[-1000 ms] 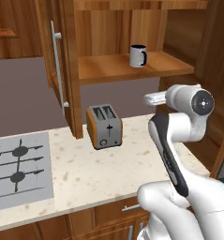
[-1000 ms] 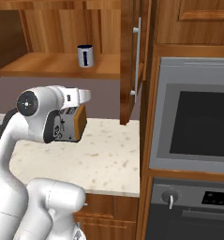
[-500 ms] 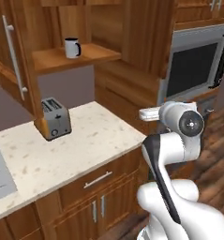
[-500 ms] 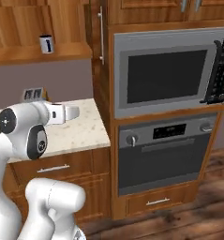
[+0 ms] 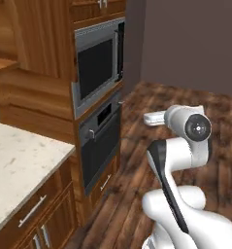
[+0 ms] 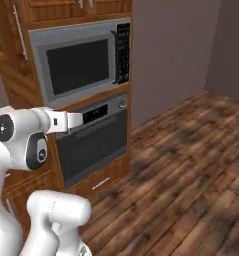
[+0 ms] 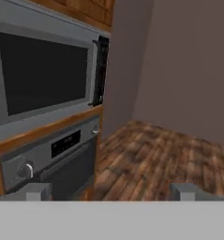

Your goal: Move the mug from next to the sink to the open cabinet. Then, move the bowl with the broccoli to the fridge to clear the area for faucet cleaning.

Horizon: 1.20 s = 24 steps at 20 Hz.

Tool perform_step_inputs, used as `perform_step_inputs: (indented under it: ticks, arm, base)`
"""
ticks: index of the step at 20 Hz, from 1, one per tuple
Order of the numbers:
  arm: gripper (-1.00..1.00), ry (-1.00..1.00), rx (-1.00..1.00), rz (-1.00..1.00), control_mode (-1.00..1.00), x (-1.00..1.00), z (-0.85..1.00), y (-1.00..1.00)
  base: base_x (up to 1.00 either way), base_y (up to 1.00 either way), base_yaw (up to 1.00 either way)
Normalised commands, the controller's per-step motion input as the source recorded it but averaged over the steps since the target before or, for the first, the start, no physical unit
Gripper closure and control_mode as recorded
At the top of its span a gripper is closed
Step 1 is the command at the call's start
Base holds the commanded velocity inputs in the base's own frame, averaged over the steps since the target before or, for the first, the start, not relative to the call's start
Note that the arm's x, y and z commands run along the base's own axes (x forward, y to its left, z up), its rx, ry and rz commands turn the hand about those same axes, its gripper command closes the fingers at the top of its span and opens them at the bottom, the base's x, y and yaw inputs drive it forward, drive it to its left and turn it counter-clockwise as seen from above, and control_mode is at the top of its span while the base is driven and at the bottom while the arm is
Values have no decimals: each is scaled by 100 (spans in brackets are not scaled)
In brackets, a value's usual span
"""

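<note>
The gripper (image 7: 111,192) is empty, jaws spread wide apart, pointing at the built-in microwave (image 7: 43,70) and the oven (image 7: 52,157) below it. Wood floor (image 6: 191,165) stretches right; a pale speckled counter (image 5: 15,165) lies left of the oven.

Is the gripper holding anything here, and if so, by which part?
Nothing is held. In the hand view the gripper stands open with the wood floor, the microwave and the oven beyond it.

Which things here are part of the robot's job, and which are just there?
For the job:
- gripper, open and empty

Just there:
- microwave
- oven
- counter
- wooden floor
</note>
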Motion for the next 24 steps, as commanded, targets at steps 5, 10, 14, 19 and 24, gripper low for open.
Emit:
perform_step_inputs:
  ticks: [5, 10, 14, 19, 24]
  arm:
    - [-100, 0, 0, 0, 100, 0, 0, 0]
    - [-100, 0, 0, 0, 100, 0, 0, 0]
    - [-100, 0, 0, 0, 100, 0, 0, 0]
    - [-100, 0, 0, 0, 100, 0, 0, 0]
    - [-100, 0, 0, 0, 100, 0, 0, 0]
  base:
    - [4, -70, -75]
    - [51, -47, -68]
    - [100, -4, -47]
    - [43, 32, -74]
    - [-2, 5, -99]
